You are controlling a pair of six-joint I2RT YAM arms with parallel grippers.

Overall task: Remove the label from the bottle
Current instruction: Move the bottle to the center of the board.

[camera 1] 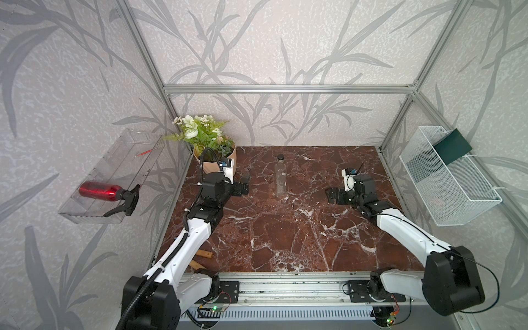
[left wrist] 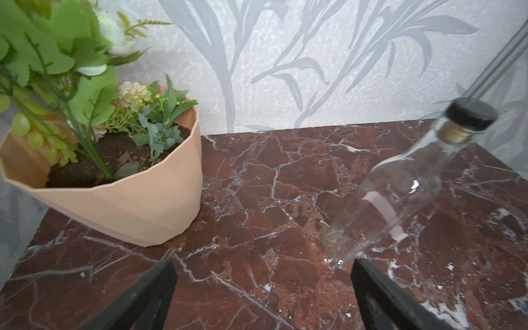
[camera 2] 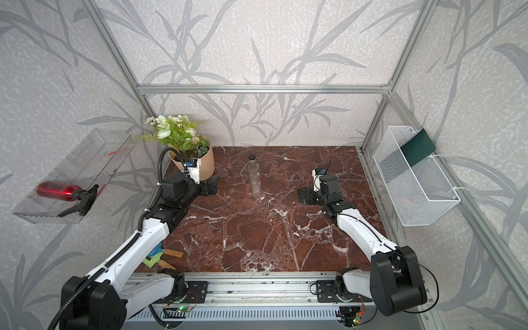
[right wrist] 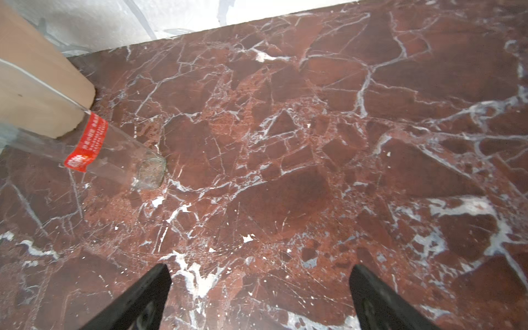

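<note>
We saw the clear bottle (camera 1: 280, 180) upright nr the marble tabletop's (camera 1: 285, 243) back edge, btwn the arms. Its red label (right wrist: 85, 143) ran crosswise, low, facing the R gripper (camera 1: 331, 196). The L gripper (camera 1: 244, 183) looked marginally nearer. Both had jaws apart, empty.

left arm (camera 1: 194, 237): stretched forward from the near rail | left gripper (camera 1: 244, 183): fingers (left wrist: 151, 288) spread wide, empty, aimed inward | right arm (camera 1: 400, 228): stretched forward, angled inward | right gripper (camera 1: 332, 195): fingers (right wrist: 143, 294) spread wide, empty
</note>
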